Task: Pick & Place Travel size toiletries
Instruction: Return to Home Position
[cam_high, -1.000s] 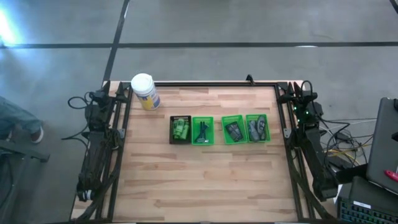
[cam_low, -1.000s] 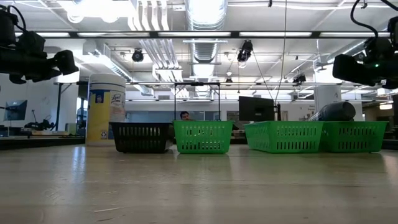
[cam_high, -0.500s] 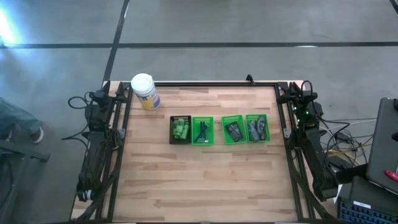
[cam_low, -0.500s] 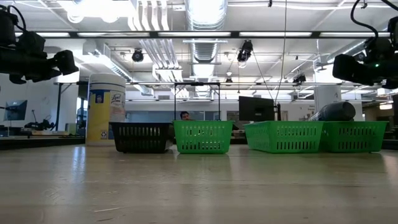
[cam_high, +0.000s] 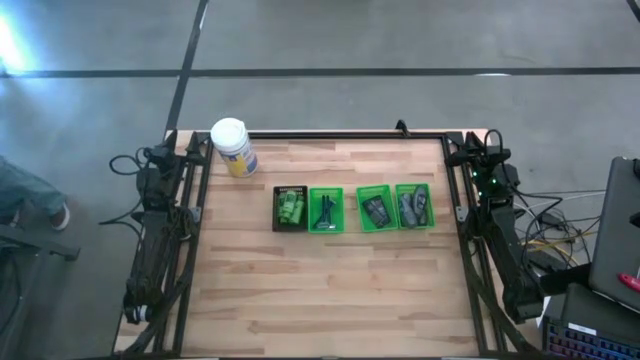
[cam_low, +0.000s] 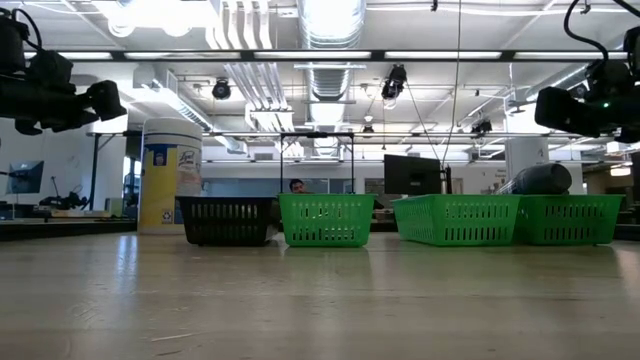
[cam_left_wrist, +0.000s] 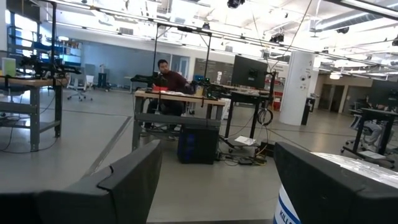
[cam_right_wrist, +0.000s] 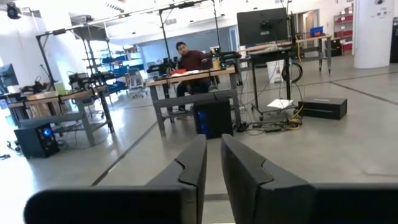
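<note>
The toiletries lie in four small trays in a row across the table's middle. Bright green mini bottles (cam_high: 291, 208) fill the black tray (cam_low: 228, 221). Thin black sticks (cam_high: 325, 210) lie in a green tray (cam_low: 325, 221). Dark grey tubes (cam_high: 374, 210) and more tubes (cam_high: 413, 206) sit in the two right-hand green trays; one tube (cam_low: 540, 178) rises above its tray's rim. My left gripper (cam_left_wrist: 217, 155) is open, parked at the table's far left corner. My right gripper (cam_right_wrist: 213, 140) is shut, parked at the far right corner. Both point away from the table.
A white-lidded, yellow-labelled jar (cam_high: 232, 147) stands upright near the table's far left corner, beside the left arm (cam_high: 150, 240). The right arm (cam_high: 495, 230) lies along the right edge. Bare wood lies on the near side of the trays. A person sits at a desk (cam_left_wrist: 168, 84) in the room beyond.
</note>
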